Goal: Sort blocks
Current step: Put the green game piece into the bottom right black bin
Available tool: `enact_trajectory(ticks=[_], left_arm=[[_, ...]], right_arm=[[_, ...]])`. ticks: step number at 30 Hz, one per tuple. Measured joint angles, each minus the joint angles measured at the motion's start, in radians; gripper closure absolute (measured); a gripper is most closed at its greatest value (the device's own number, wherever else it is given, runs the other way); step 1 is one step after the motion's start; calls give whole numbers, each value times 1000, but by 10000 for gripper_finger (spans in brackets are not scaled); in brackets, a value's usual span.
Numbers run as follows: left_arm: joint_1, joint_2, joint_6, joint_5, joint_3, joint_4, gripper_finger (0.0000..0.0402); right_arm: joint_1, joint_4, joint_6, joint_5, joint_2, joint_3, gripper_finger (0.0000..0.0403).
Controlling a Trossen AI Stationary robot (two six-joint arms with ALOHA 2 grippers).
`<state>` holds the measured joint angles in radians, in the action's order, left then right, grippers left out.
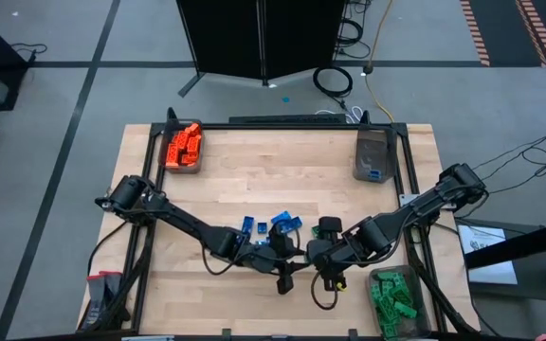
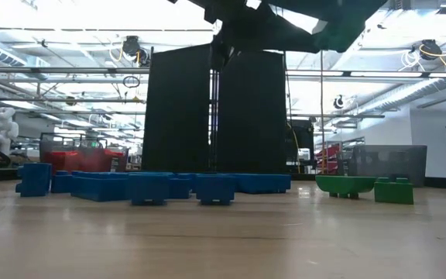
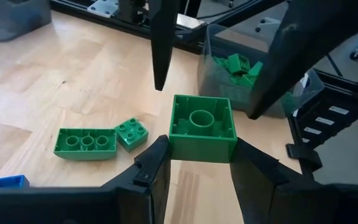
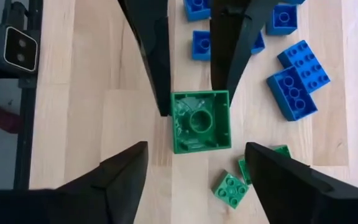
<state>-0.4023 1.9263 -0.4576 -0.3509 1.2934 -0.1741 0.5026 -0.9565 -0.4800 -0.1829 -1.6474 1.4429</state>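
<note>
I have a square green brick (image 3: 202, 127), hollow underside up, clamped between the left gripper (image 3: 201, 163) fingers near the middle of the table's near half, held off the wood. The right gripper (image 4: 194, 168) faces it with its fingers spread wide and touching nothing, so this looks to me like a handover: the left arm presents the brick so the right arm can take it.

That makes sense, since the bin of green blocks (image 1: 393, 301) sits just beyond the brick on the right arm's side, at the near right corner.

Taking the held brick as my landmark: two more green bricks (image 3: 85, 143) lie on the table just beside it, and a scatter of blue bricks (image 4: 298, 84) lies close by on the far side. The orange bin (image 1: 183, 147) is well apart at the far left corner, and the bin with blue blocks (image 1: 373, 156) at the far right.
</note>
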Motion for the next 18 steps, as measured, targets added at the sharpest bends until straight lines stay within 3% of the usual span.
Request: enact_trajectory(ticks=[18], left_arm=[[0,1,2,-6,-1,-4,264]], right_arm=[[-39,40,70,7,-15,0,128]])
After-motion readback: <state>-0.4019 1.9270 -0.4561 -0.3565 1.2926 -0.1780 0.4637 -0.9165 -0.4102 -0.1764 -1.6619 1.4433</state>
